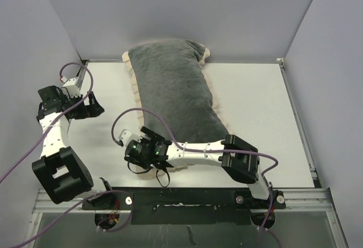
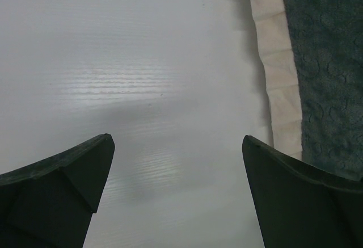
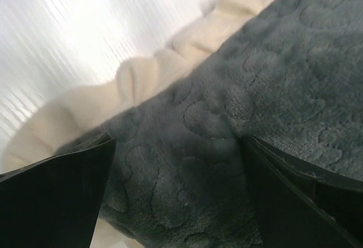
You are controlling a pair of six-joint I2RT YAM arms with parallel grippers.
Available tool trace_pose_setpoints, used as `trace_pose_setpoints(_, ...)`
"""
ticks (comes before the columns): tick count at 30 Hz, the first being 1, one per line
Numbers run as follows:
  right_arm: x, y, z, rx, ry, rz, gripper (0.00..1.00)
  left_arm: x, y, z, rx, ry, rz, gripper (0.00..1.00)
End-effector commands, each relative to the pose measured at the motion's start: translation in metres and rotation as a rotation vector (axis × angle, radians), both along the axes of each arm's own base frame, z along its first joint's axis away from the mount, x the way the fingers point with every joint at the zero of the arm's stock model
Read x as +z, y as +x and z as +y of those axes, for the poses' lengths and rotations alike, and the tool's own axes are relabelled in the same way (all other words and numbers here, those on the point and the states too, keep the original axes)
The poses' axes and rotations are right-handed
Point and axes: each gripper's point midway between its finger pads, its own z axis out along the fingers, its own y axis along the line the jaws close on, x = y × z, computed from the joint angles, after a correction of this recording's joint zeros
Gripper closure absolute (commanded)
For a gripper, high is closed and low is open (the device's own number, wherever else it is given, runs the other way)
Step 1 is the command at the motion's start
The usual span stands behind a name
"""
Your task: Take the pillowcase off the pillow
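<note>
Grey plush pillowcase on table

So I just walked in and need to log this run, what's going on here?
The right gripper is open over the near end of the grey pillowcase, plush between its fingers, nothing pinched yet. The left gripper hangs open above the table beside the frill. The case looks full, not removed.

White glossy table, pale grey walls, metal rail at near edge
</note>
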Motion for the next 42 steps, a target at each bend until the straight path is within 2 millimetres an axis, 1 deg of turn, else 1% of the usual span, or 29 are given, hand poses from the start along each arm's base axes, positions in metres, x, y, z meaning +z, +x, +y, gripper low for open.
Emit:
trace_pose_setpoints(1,-0.001,0.013,-0.028,-0.090,-0.079,-0.038,0.02,0.014,-0.006,-0.009,-0.050,0.013,-0.052,0.02)
trace_pose_setpoints(3,-0.010,0.018,-0.051,-0.140,-0.113,-0.029,0.02,0.013,-0.006,-0.012,-0.062,0.013,-0.050,0.02)
trace_pose_setpoints(5,-0.014,0.023,-0.082,-0.219,-0.123,0.001,0.02,0.012,-0.005,-0.019,-0.086,0.017,-0.052,0.02)
trace_pose_setpoints(6,-0.015,0.027,-0.100,-0.262,-0.118,0.015,0.02,0.011,-0.004,-0.023,-0.102,0.026,-0.051,0.02)
trace_pose_setpoints(7,-0.020,0.028,-0.123,-0.307,-0.128,0.035,0.02,0.010,-0.002,-0.028,-0.119,0.039,-0.052,0.02)
trace_pose_setpoints(8,-0.021,0.030,-0.142,-0.349,-0.121,0.051,0.02,0.008,-0.001,-0.034,-0.138,0.055,-0.050,0.02)
trace_pose_setpoints(10,-0.019,0.036,-0.182,-0.453,-0.099,0.080,0.02,0.004,0.003,-0.047,-0.177,0.095,-0.047,0.02)
trace_pose_setpoints(12,-0.010,0.041,-0.219,-0.548,-0.051,0.091,0.02,0.002,0.008,-0.060,-0.221,0.144,-0.054,0.02)
trace_pose_setpoints(14,-0.006,0.045,-0.256,-0.660,-0.015,0.111,0.01,0.001,0.015,-0.075,-0.272,0.193,-0.067,0.02)
trace_pose_setpoints(15,-0.004,0.048,-0.275,-0.718,0.010,0.123,0.01,0.002,0.019,-0.085,-0.309,0.223,-0.074,0.02)
trace_pose_setpoints(18,0.004,0.055,-0.321,-0.864,0.075,0.129,0.01,0.003,0.035,-0.103,-0.377,0.312,-0.099,0.02)
trace_pose_setpoints(21,0.008,0.059,-0.355,-0.981,0.109,0.139,0.01,0.007,0.059,-0.120,-0.432,0.368,-0.126,0.02)
trace_pose_setpoints(22,0.007,0.059,-0.364,-1.012,0.121,0.154,0.01,0.010,0.069,-0.125,-0.446,0.383,-0.138,0.02)
trace_pose_setpoints(24,0.005,0.060,-0.374,-1.052,0.142,0.175,0.02,0.012,0.088,-0.134,-0.472,0.413,-0.153,0.02)
trace_pose_setpoints(27,0.004,0.062,-0.384,-1.086,0.153,0.192,0.02,0.014,0.113,-0.153,-0.529,0.426,-0.167,0.02)
trace_pose_setpoints(33,0.011,0.067,-0.399,-1.132,0.182,0.211,0.02,-0.005,0.143,-0.198,-0.661,0.448,-0.176,0.02)
trace_pose_setpoints(36,0.015,0.066,-0.408,-1.158,0.188,0.216,0.02,-0.011,0.157,-0.210,-0.695,0.435,-0.191,0.05)
trace_pose_setpoints(38,0.016,0.064,-0.414,-1.176,0.193,0.223,0.02,-0.016,0.166,-0.214,-0.709,0.434,-0.199,0.10)
trace_pose_setpoints(39,0.016,0.064,-0.416,-1.182,0.195,0.226,0.02,-0.021,0.168,-0.215,-0.725,0.432,-0.196,0.16)
trace_pose_setpoints(40,0.014,0.064,-0.419,-1.188,0.198,0.232,0.02,-0.026,0.169,-0.216,-0.746,0.433,-0.190,0.24)
trace_pose_setpoints(41,0.012,0.064,-0.420,-1.190,0.202,0.237,0.02,-0.036,0.169,-0.216,-0.768,0.431,-0.172,0.33)
trace_pose_setpoints(42,0.010,0.066,-0.420,-1.185,0.207,0.245,0.02,-0.039,0.168,-0.216,-0.788,0.427,-0.164,0.46)
